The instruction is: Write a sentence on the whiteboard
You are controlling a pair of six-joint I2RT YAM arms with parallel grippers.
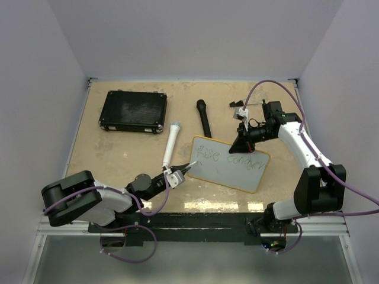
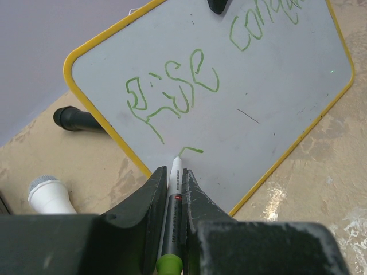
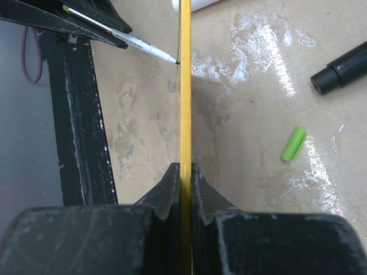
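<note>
Whiteboard (image 2: 275,114) rim clamped by right gripper (image 3: 184,169) to steady it. Left gripper (image 2: 172,172) pinches marker (image 2: 174,195), tip on board, extending green sentence (image 2: 172,94) onto line 2.

The sentence (image 2: 189,86) runs off the top edge (second word unreadable).

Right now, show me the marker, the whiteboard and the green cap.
marker (image 2: 171,213): left wrist view, dark barrel.
whiteboard (image 1: 232,176): top view, bare white surface.
green cap (image 3: 293,144): right wrist view, its middle.

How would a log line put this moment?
left gripper: shut on marker, tip at whiteboard | right gripper: shut on whiteboard edge | sentence: green words, short stroke below
</note>
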